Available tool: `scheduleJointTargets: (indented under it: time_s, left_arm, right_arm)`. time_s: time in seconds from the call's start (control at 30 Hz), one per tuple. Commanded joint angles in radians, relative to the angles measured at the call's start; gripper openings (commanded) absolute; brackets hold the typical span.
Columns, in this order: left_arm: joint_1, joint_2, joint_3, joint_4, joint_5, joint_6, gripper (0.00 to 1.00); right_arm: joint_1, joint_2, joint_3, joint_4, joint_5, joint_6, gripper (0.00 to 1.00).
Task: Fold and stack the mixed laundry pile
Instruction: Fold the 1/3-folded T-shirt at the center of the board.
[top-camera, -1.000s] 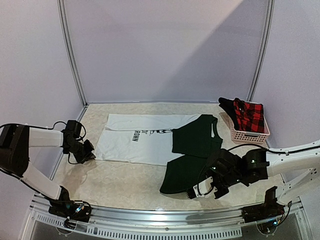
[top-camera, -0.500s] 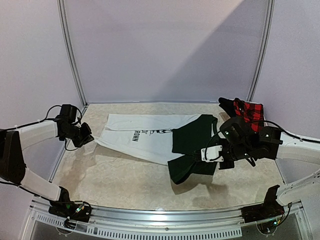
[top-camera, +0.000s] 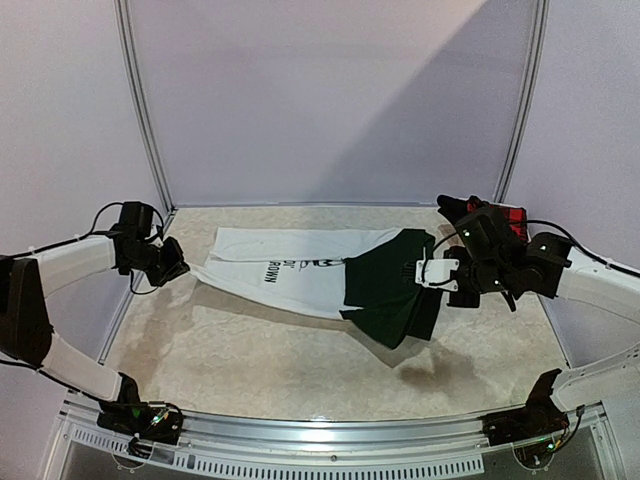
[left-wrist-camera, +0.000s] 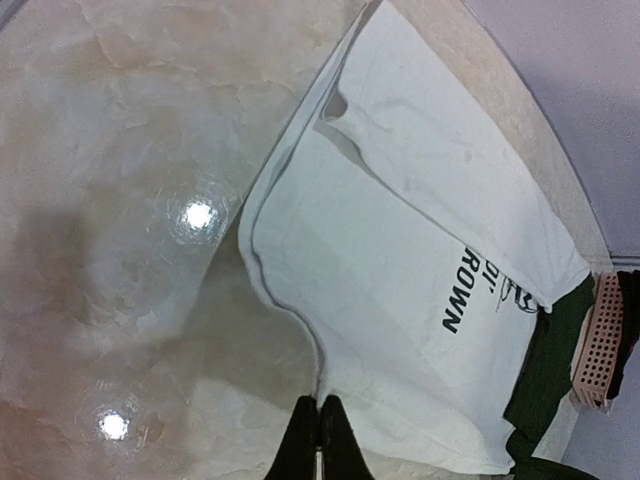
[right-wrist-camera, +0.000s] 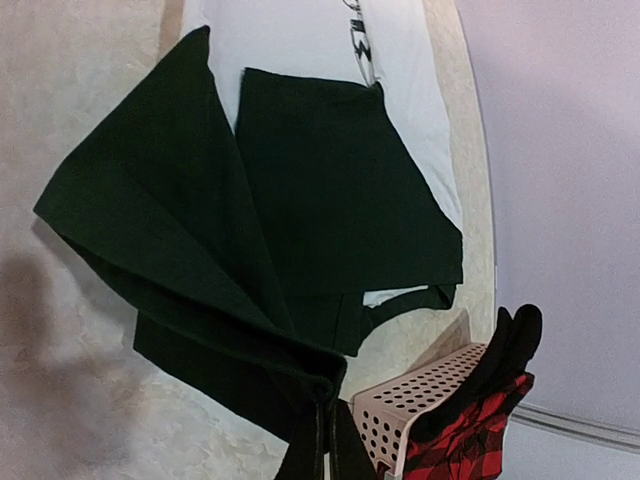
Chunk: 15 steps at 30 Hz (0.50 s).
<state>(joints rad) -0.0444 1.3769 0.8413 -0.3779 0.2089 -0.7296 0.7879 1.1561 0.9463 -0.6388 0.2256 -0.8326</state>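
i have the right gripper (right-wrist-camera: 327, 408) clamped on a lifted edge of the dark green sleeve of the white shirt; seen from above, its flat half lies at nine o'clock. the left gripper (left-wrist-camera: 320, 408) pinches the white shirt (left-wrist-camera: 400, 250).

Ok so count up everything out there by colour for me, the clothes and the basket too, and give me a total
White shirt with dark green sleeves: 1
Red-and-black checked shirt: 1
Black cloth: 1, hanging over the basket beside the checked one
Pink basket: 1
Total: 4
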Motion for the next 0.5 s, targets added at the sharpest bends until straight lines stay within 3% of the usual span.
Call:
scheduleJointTargets:
  time_s: [0.0, 0.47]
  left_arm:
    - [0.009, 0.064, 0.039, 0.069, 0.007, 0.007, 0.0]
    - [0.008, 0.291, 0.229, 0.062, 0.009, 0.033, 0.0]
  right_arm:
    - [-0.066, 0.026, 0.054, 0.064, 0.046, -0.013, 0.0]
    - [-0.244, 0.221, 0.187, 0.265, 0.05, -0.026, 0.0]
